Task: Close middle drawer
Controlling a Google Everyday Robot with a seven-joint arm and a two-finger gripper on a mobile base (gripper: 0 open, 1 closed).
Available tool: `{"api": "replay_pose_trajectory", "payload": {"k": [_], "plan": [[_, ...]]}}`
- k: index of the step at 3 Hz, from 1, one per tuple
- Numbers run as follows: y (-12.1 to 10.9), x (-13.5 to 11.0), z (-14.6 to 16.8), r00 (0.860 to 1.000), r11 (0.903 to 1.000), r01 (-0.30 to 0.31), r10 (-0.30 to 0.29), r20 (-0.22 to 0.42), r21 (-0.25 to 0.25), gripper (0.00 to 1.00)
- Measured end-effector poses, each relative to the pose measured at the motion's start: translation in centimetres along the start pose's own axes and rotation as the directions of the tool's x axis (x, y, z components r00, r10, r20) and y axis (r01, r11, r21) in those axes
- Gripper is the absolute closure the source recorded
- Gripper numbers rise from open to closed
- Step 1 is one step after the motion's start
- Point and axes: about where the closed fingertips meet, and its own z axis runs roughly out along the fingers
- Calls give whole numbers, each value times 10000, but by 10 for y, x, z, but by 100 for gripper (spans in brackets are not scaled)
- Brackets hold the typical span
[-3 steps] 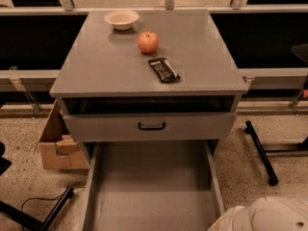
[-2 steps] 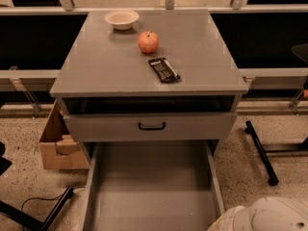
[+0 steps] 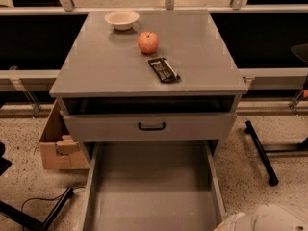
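The grey cabinet (image 3: pixel 144 66) stands in the middle of the view. Under its top sits a shut drawer front with a small black bar handle (image 3: pixel 151 126). Below it the middle drawer (image 3: pixel 154 186) is pulled far out toward me. Its long grey inside is bare, and its front and handle are cut off by the bottom edge. A white rounded part of the robot (image 3: pixel 269 219) shows at the bottom right, beside the drawer's right wall. The gripper itself is out of view.
On the cabinet top lie a white bowl (image 3: pixel 121 19), a red apple (image 3: pixel 148 42) and a black snack bar (image 3: pixel 164 70). A cardboard box (image 3: pixel 57 143) stands on the floor at the left. Black chair legs (image 3: pixel 260 150) and a cable (image 3: pixel 43 201) lie on the floor.
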Motion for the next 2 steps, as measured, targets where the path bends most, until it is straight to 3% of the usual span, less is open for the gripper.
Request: {"api": "replay_pose_trajectory", "payload": {"k": [1,2], "plan": [[23,48,43,9978,9950,-658,661,21,-750,100],[56,97,96,9913,9764,-1317,1311,-146,-1711,100]]}}
